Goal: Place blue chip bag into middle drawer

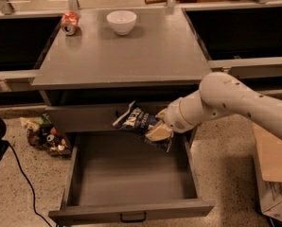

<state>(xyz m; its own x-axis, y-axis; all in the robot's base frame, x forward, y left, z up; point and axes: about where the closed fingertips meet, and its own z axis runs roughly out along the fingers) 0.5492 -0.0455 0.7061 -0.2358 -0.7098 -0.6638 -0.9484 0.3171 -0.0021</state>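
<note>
Camera view: gripping blue chip bag [136, 121] in clenched fingers [159, 132], hovering over middle drawer [131, 174] toward one o'clock; probably light, crinkly, slippery foil, best pinched at crimped edge.

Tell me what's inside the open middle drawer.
Only bare grey floor shows in the middle drawer. The blue chip bag hangs above its back, held by the gripper, jaws shut on it, not yet resting inside. Bag and gripper hide the floor's back right part.

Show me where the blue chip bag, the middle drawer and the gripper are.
blue chip bag [137, 121]: camera view, on its navy front with white lettering.
middle drawer [131, 174]: camera view, on its bare grey floor.
gripper [157, 130]: camera view, between fingertips gripping the bag over the drawer.
</note>
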